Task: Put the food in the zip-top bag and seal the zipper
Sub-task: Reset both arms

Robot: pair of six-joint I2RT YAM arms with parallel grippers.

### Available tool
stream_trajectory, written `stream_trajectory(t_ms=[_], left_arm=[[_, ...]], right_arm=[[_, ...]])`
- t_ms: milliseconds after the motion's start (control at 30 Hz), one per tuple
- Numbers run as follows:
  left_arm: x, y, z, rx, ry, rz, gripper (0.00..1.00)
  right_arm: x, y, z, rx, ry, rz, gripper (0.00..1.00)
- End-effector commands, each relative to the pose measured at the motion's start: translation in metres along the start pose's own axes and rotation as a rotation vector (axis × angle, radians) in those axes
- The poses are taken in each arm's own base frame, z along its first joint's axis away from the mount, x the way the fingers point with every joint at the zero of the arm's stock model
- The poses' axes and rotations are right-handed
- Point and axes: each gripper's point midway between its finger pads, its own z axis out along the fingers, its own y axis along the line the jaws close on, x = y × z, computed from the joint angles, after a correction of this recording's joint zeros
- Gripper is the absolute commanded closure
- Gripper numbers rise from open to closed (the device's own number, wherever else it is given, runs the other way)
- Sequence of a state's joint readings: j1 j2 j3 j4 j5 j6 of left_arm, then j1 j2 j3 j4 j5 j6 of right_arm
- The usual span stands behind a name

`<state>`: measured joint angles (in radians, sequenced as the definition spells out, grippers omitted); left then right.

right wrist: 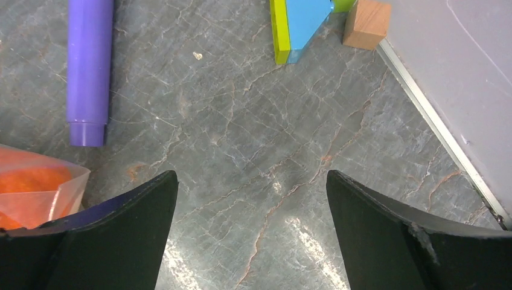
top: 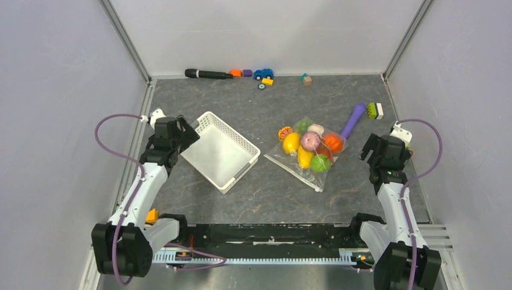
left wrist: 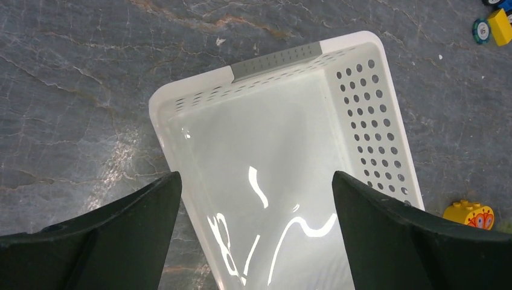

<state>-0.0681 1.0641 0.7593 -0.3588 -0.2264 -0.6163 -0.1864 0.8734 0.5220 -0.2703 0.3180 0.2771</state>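
1. Under both grippers: dark marbled table (top: 290, 202).
2. Directly below and ahead of the left gripper (left wrist: 255, 176), its jaws spread wide with nothing between them: white lattice basket (left wrist: 362, 115).
3. Off to the left of the right gripper (right wrist: 252, 173), likewise wide open and holding nothing: zip-top bag (top: 296, 172), flat on the table, one corner just beside that gripper's left finger.
4. Showing through the bag's plastic: the food (top: 311, 142), yellow, orange, green and purple pieces bunched together. Zipper too faint to make out.
5. Ahead and left of the right gripper: purple brush handle (right wrist: 89, 66), its end near the bag.
6. Ahead of the right gripper, by the wall: blue-and-green block (right wrist: 302, 21), wooden cube (right wrist: 365, 23).
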Motion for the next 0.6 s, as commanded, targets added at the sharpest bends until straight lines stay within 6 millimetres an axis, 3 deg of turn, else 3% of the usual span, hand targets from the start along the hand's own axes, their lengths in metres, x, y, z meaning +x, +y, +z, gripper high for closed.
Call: stream_trajectory(t_ms=[0,233,567], left_arm=[[-0.020,-0.001,-0.014,0.016,-0.096,-0.028,0.00],[-0.029,0.000,-0.027,0.057,-0.174,-0.031,0.00],[-0.026,-0.002,-0.024,0.086,-0.190,-0.041,0.00]], right_arm=[[-0.020,0.004,0.003,-0.021,-0.096,0.048,0.02],[-0.019,0.002,0.002,-0.016,-0.115,0.051,0.02],[-0.016,0.003,0.002,-0.032,-0.160,0.064,0.02]])
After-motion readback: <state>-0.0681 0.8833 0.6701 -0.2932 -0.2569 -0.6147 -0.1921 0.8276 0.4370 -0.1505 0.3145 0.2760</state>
